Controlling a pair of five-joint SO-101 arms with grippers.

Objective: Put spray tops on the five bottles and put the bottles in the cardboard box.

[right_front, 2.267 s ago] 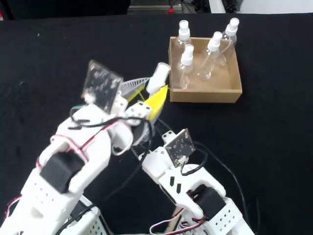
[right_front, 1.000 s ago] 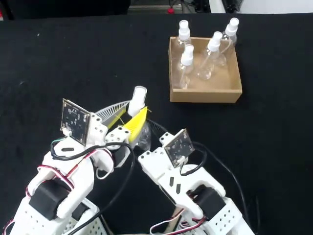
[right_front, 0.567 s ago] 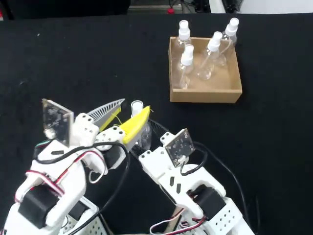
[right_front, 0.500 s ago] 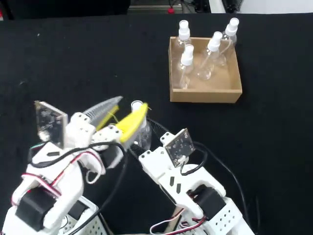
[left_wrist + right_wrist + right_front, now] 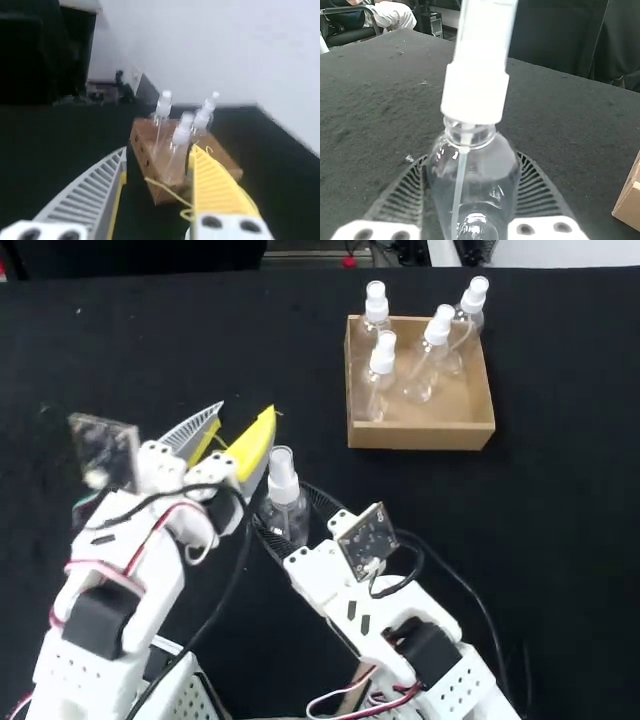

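So, count of bottles: five clear plastic bottles, each with a white spray top on its neck.
Boxed bottles: four boxed bottles (image 5: 377, 370) stand upright in the brown cardboard box (image 5: 420, 432), two along its far wall and two nearer the middle; the left wrist view shows them above the box wall (image 5: 145, 155).
Fifth bottle: the fifth bottle (image 5: 284, 510) is held upright above the black bench (image 5: 150, 340), well apart from the box and nearer the arms.
Spray top: its white spray top (image 5: 477, 85) sits on the neck, with the thin dip tube running down inside the clear body.
Count of claws: two.
Right claw: the right claw (image 5: 290, 520) pinches the fifth bottle by its body, one black ribbed finger (image 5: 400, 200) on each side.
Left claw: the left claw (image 5: 228, 432) is spread, one white ribbed finger (image 5: 90, 190) and one yellow finger (image 5: 215, 185) with nothing between them; it is near the spray top, apart from it, on the side away from the box.
Around: black cables (image 5: 450, 580) curl on the bench beside the right arm.
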